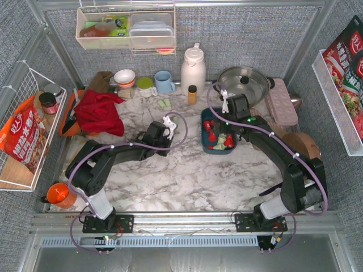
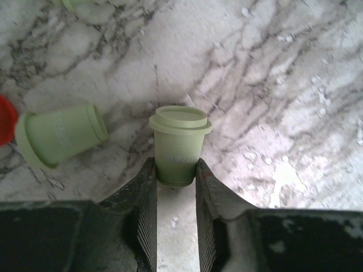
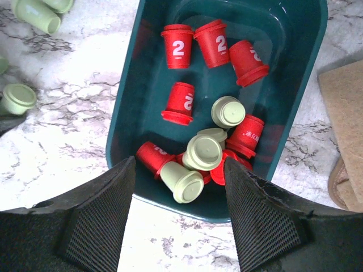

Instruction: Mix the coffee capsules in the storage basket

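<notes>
Top: teal storage basket (image 1: 203,133) sits right of centre on marble tabletop (image 1: 187,170). Left wrist: left gripper (image 2: 176,170) clenched on tapered, flanged mint capsule (image 2: 179,141). Likely the loading step, next carry it to the basket. Right wrist: right gripper (image 3: 178,165) spread, empty, over glossy plastic basket holding red and mint coffee capsules (image 3: 180,103).

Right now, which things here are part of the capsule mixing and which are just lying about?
Job: basket; red capsules and green ones inside it; green capsule in the left pincer; loose green capsule beside it; open right pincer.
Lying about: jug, mug, amber bottle, red cloth, pot, pink tray.
</notes>
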You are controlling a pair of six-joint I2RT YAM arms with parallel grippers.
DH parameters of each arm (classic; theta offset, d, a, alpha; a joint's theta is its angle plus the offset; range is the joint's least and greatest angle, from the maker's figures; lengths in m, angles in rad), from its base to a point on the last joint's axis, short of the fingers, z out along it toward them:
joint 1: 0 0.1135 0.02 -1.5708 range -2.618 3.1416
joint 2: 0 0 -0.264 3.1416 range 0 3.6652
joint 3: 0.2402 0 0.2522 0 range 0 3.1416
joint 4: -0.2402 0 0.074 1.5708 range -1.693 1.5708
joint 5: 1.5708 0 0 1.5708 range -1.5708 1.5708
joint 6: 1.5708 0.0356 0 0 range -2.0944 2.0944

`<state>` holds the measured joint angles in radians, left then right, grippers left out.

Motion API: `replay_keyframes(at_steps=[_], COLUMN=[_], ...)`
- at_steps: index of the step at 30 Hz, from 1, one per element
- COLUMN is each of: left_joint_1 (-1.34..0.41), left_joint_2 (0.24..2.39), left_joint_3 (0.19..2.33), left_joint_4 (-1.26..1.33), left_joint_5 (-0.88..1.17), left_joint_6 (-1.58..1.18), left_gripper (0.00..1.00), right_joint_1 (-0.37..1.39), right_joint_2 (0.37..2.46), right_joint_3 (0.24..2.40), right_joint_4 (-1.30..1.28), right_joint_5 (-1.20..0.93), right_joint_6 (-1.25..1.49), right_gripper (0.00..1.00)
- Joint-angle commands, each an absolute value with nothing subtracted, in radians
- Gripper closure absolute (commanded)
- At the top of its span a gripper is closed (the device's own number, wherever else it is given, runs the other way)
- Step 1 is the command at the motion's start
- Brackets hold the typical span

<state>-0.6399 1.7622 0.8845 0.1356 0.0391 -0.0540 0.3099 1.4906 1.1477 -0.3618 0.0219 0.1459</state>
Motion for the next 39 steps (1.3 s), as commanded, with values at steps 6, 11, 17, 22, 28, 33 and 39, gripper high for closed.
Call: replay_keyframes(at_steps=[6, 11, 17, 22, 28, 33, 39], left_joint_1=[-0.674, -0.723, -0.804, -0.841, -0.852, -0.853, -0.853], left_joint_2=[1.528, 1.416, 1.398, 1.39, 1.381, 1.377, 1.369], left_joint_3=[0.671, 0.586, 0.612, 0.616, 0.615, 0.611, 0.603], left_joint_4=[0.449, 0.698, 0.762, 0.799, 0.811, 0.818, 0.821], left_joint_5=[0.151, 0.208, 0.218, 0.222, 0.219, 0.215, 0.189], left_joint_6=[-0.1, -0.093, -0.072, -0.078, -0.081, -0.084, -0.095], left_gripper=[0.75, 0.75, 0.75, 0.75, 0.75, 0.75, 0.74], right_joint_1=[0.336, 0.39, 0.468, 0.498, 0.505, 0.507, 0.511], right_joint_2=[1.367, 1.315, 1.302, 1.305, 1.309, 1.312, 1.319], right_joint_3=[1.09, 1.035, 1.028, 1.038, 1.03, 1.026, 1.026], right_joint_4=[-0.327, -0.185, -0.097, -0.097, -0.109, -0.117, -0.114], right_joint_5=[-0.164, -0.312, -0.336, -0.339, -0.339, -0.34, -0.352], right_joint_6=[0.251, 0.39, 0.465, 0.468, 0.468, 0.467, 0.474], right_gripper=[0.33, 0.32, 0.28, 0.28, 0.3, 0.35, 0.51])
